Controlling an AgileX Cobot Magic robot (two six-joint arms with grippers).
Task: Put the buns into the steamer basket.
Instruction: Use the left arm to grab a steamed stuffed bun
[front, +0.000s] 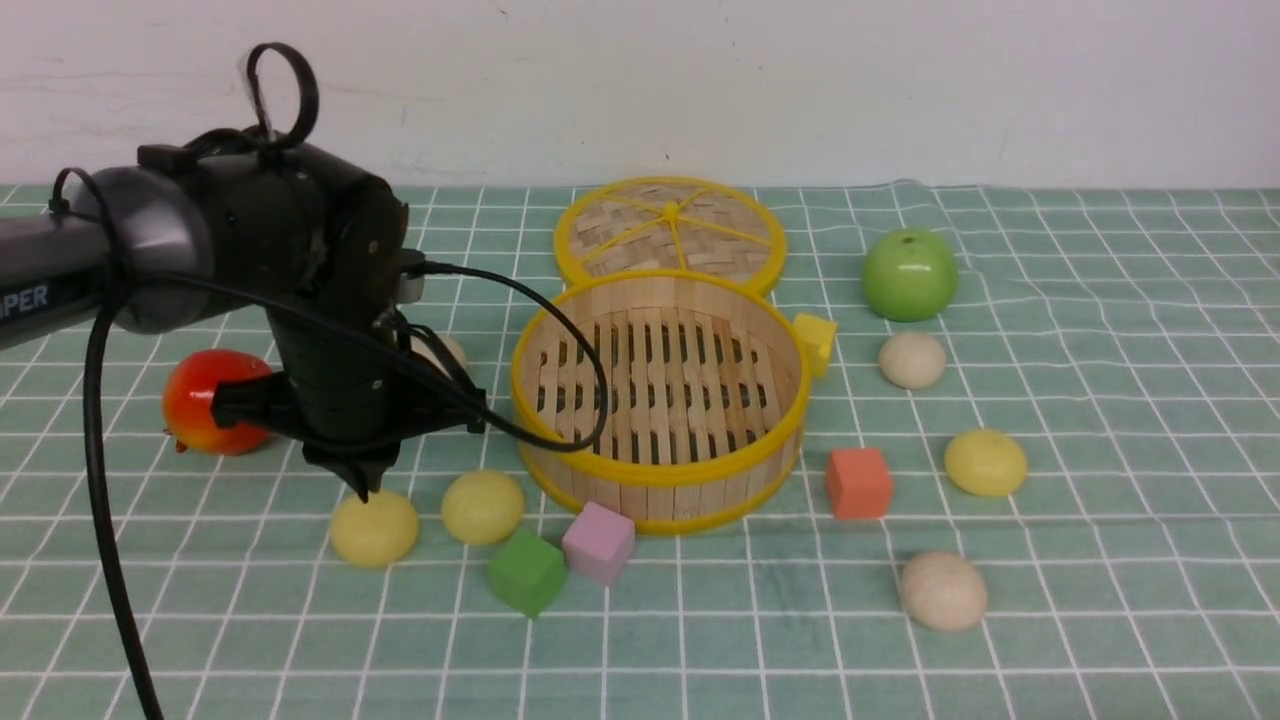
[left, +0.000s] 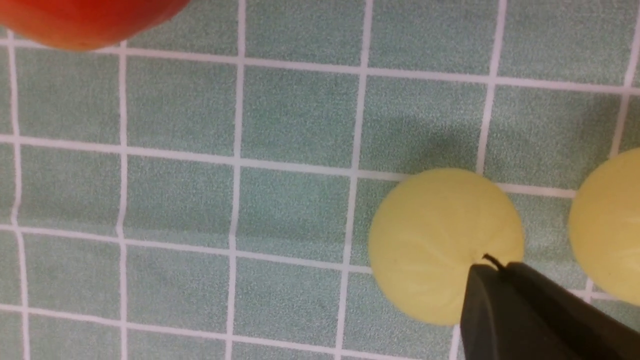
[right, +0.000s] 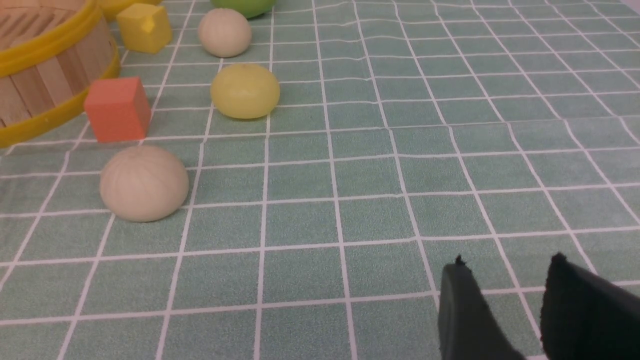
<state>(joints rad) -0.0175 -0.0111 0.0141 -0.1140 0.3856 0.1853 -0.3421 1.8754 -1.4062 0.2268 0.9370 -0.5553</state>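
Note:
The steamer basket (front: 655, 470) stands mid-table with nothing in it; its wall also shows in the right wrist view (right: 45, 75). Two pale yellow buns (front: 374, 528) (front: 483, 506) lie to its front left. My left gripper (front: 362, 490) points down, shut and empty, its tip just above the leftmost yellow bun (left: 435, 240). A beige bun (front: 445, 350) is partly hidden behind that arm. To the right of the basket lie a beige bun (front: 912, 359), a yellow bun (front: 986, 462) and a beige bun (front: 943, 590). My right gripper (right: 507, 260) is open and empty over bare cloth, apart from the nearest beige bun (right: 144, 183).
A woven lid (front: 670, 232) lies behind the basket. A green apple (front: 910, 274) is at back right, a red fruit (front: 205, 400) behind my left gripper. Yellow (front: 815, 340), orange (front: 858, 482), pink (front: 598, 541) and green (front: 527, 572) cubes lie around the basket.

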